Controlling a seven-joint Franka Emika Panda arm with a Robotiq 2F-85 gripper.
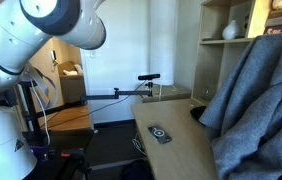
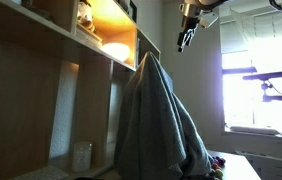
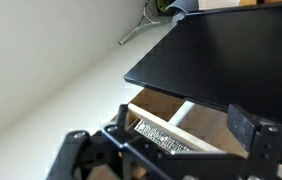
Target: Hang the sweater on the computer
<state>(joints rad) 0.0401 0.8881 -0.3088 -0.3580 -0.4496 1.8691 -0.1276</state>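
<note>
Backdrop: wooden shelves [image 2: 41, 100], bright window [image 2: 266, 50].
Gripper [image 2: 186, 42]: one, spread wide, empty, touching nothing, above the sweater [image 2: 156, 120].
Sweater: one, draped over the one black computer [image 3: 231, 50].

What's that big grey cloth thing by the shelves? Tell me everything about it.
It is a grey-blue sweater, soft and wrinkled, draped over something it hides. In both exterior views it hangs in long folds beside the wooden shelves, its lower edge meeting the desk. The pincer hangs above, not touching it.
</note>
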